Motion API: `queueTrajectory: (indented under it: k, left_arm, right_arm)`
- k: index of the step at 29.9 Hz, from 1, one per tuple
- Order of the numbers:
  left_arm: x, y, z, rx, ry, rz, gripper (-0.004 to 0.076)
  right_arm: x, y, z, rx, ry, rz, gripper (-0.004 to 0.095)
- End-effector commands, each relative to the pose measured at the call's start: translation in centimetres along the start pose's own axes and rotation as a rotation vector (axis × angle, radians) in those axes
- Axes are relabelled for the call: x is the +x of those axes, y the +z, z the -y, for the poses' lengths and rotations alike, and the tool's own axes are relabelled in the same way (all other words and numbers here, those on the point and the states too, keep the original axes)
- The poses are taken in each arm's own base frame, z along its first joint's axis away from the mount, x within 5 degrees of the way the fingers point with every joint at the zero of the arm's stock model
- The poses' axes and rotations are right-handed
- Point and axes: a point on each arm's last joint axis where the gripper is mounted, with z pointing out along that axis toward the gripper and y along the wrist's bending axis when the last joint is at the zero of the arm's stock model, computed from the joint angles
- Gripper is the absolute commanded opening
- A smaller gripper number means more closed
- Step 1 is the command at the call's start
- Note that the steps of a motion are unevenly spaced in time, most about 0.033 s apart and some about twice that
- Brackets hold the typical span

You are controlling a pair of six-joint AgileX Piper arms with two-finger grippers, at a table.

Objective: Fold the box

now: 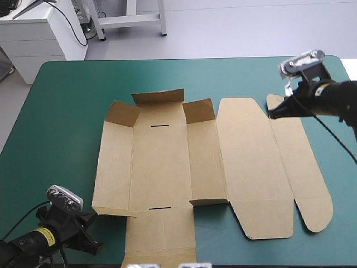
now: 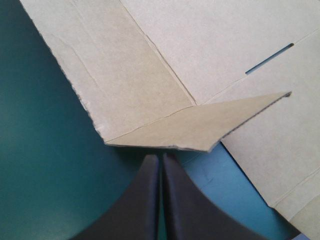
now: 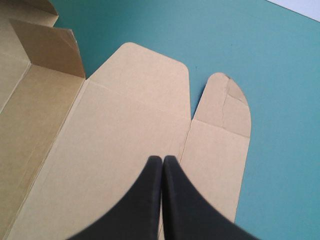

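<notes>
While the brown box (image 1: 162,167) lies opened out across the middle of the teal-green counter (image 1: 61,123), most of its panels rest flat on the cover. At its far end three short flaps stand partly raised: the left flap (image 1: 124,113), the far flap (image 1: 159,97) and the right flap (image 1: 198,110). One thin slot (image 1: 162,125) is cut in the central panel near the far flap. A second slot (image 1: 160,209) sits toward the near edge. To the right of the central panels lies the wide lid panel (image 1: 251,162). Beyond it is the narrow strip (image 1: 301,162) with rounded ends. Both lie flat.

The left end effector (image 2: 161,157) sits at the near left corner of the box, its black fingers pressed together into a single point and holding nothing. Just ahead of its tip is a triangular corner flap (image 2: 200,127), lifted a little off the counter with shadow beneath it. Whether the tip touches the flap's edge cannot be told.

The right end effector (image 3: 162,159) hovers at the far right of the box, its fingers likewise drawn together and empty. Its tip is above the fold between the lid panel and the narrow strip, toward their far ends. It is not in contact with the board.
</notes>
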Motion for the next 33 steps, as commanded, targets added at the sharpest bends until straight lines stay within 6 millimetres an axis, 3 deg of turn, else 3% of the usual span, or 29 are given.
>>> queueTrajectory:
  k: [1, 8, 19, 27, 33]
  left_arm:
    - [-1.0, -0.4, 0.0, 0.004, -0.003, 0.067, 0.0001]
    - [-1.0, -0.4, 0.0, 0.004, -0.003, 0.067, 0.0001]
    - [-1.0, -0.4, 0.0, 0.004, 0.002, 0.067, 0.0001]
    - [-1.1, -0.4, 0.0, 0.004, 0.002, 0.073, 0.0001]
    - [-1.1, -0.4, 0.1, 0.007, 0.000, 0.073, 0.0001]
  right_arm:
    - [2.8, -2.6, -0.9, 0.041, 0.017, 0.115, -0.0014]
    - [9.9, -5.7, -3.4, 0.040, 0.054, 0.142, -0.0015]
    - [17.4, -10.4, -6.5, 0.051, 0.056, 0.272, -0.0015]
    - [21.2, -10.7, -7.9, 0.024, 0.050, 0.281, -0.0015]
    - [23.1, -9.3, -8.3, 0.011, 0.097, 0.251, -0.0015]
